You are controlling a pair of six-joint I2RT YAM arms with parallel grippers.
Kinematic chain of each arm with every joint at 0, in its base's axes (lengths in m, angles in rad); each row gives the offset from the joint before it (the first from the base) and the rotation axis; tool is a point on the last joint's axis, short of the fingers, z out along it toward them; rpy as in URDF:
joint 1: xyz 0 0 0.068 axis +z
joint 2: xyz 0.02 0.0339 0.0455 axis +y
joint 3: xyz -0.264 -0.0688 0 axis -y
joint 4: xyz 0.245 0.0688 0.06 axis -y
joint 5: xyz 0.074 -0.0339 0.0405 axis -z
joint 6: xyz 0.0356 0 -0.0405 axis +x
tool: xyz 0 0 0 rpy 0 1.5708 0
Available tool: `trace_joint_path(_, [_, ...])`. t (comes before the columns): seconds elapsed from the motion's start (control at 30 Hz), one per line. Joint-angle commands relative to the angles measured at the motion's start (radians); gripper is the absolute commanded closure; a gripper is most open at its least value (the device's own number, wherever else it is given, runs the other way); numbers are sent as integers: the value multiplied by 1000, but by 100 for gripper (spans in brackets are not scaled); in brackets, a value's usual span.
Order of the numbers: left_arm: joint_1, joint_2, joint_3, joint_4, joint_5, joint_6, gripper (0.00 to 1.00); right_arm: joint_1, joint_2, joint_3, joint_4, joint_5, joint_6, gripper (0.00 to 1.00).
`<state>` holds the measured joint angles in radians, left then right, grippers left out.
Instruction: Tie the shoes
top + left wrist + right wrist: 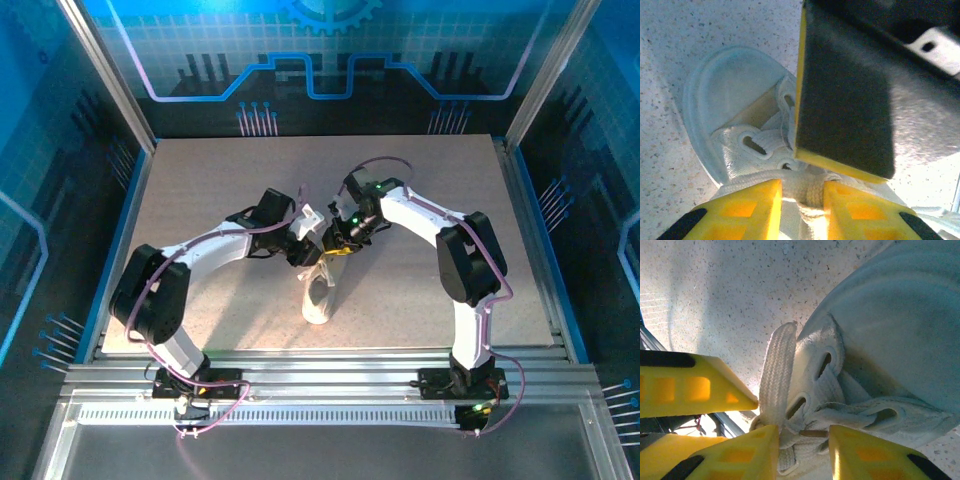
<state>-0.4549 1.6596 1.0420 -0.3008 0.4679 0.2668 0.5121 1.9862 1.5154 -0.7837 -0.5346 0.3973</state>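
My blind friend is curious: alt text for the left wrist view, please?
Close-up of a white sneaker's toe on a speckled table, its laces between two yellow fingertips at the bottom. Another finger's dark pad looms at upper right.

No lettering, brand name or number is legible anywhere; the blue back panel (pixel 420 50) carries a gear emblem (pixel 330 12) and circuit-like lines (pixel 330 85).

Left arm (pixel 205 248), right arm (pixel 420 212): white links, black joints (pixel 150 295), purple cables (pixel 503 290), green LED (pixel 379 185); claw fingers (pixel 740 210) yellow, black pads (pixel 682 222)
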Motion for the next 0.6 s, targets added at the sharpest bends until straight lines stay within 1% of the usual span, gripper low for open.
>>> trace_joint_path(0.0, [-11, 17, 32, 8, 33, -7, 74, 8, 25, 8, 9, -33, 18, 68])
trace_joint_path(0.1, [-16, 24, 27, 8, 37, -10, 76, 9, 28, 0, 27, -45, 26, 70])
trace_joint_path(0.27, [-28, 16, 9, 7, 40, -14, 77, 14, 22, 1, 41, -50, 35, 79])
trace_joint_path(0.43, [-37, 2, -3, 2, 35, -15, 77, 15, -10, -1, 49, -14, 20, 100])
trace_joint_path(0.57, [-39, -12, -13, -2, 21, -21, 77, 1, -52, 5, 34, 56, -20, 100])
